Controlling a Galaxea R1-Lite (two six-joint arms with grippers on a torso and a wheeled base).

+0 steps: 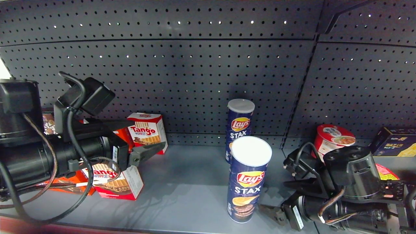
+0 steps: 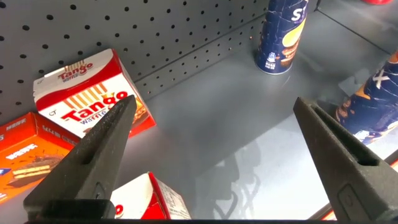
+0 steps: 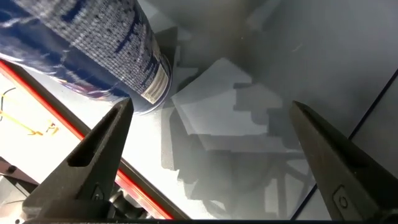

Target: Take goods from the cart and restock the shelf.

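Right claw [image 3: 211, 107]: spread wide and empty, low by the front edge of the shelf [image 1: 182, 185].
Left claw [image 2: 214, 106]: spread and empty, above the shelf floor.
Front can [image 1: 248, 182]: upright, just beside one right-claw finger; I can't tell whether they touch.
Rear can [image 1: 239, 126]: upright, well beyond the right claw, near the pegboard [image 1: 182, 71].
Boxes: one upright box [image 1: 148, 130] stands just past one left-claw finger, and another stands under that claw.
Handling: the cans are probably light, stiff tubes. Their glossy wrap looks slippery, they are tall and narrow so likely to tip, and the contents are brittle.
Hold: across the round body near mid-height with a moderate squeeze, away from the lid.
Materials: the cans are smooth printed cylinders with pale flat lids. The boxes are matte card with sharp corners, and the shelf is grey painted metal backed by perforated panel.
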